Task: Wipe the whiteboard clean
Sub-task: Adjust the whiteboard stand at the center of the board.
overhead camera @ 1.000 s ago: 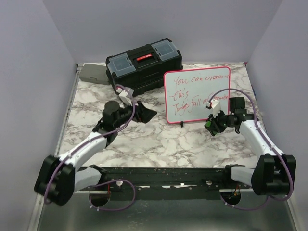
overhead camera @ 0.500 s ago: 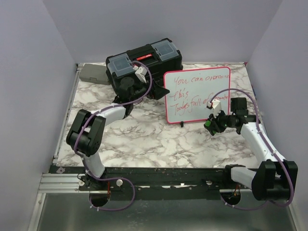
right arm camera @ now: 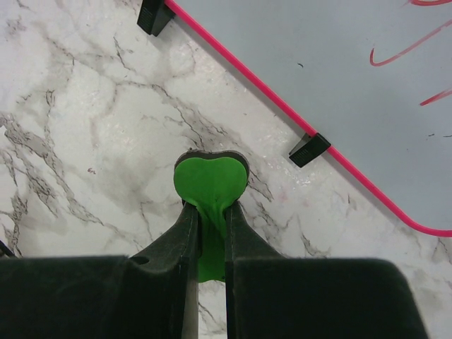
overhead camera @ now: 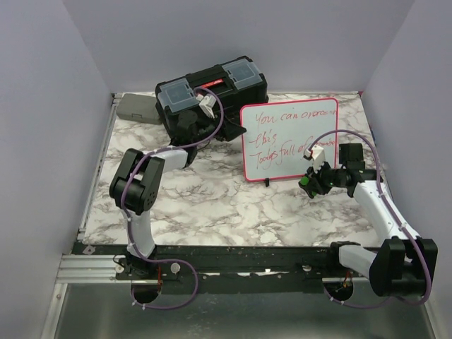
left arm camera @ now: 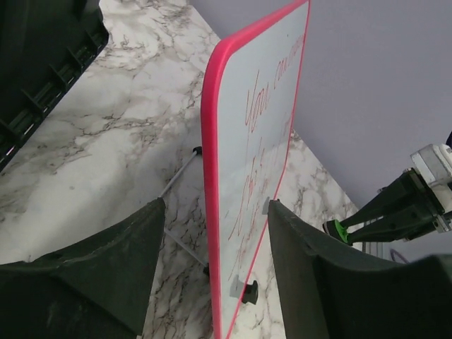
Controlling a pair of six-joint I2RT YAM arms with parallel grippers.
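Top view: whiteboard (overhead camera: 289, 141) stood upright on the marble table (overhead camera: 212, 205), right of centre, pink-red frame, red handwriting across its face. Black toolbox (overhead camera: 212, 90) sat behind and left of it, a grey case (overhead camera: 138, 108) at the far left corner. Left gripper (overhead camera: 227, 133) was at the board's left edge, in front of the toolbox. Right gripper (overhead camera: 309, 185) hung low just in front of the board's lower right corner, something green in its tip. Left wrist view: the board's pink edge ran between the two dark fingers (left arm camera: 106, 275); jaws partly open and straddling it, with a clear gap on the back side. Contact on the written side could not be told. A wire stand (left arm camera: 180, 180) showed behind the board. Right wrist view: jaws closed tight on a green heart-shaped piece (right arm camera: 210, 182), held over the marble near the board's bottom edge. Two black feet (right arm camera: 308, 148) showed under the frame, with red strokes on the white face above.
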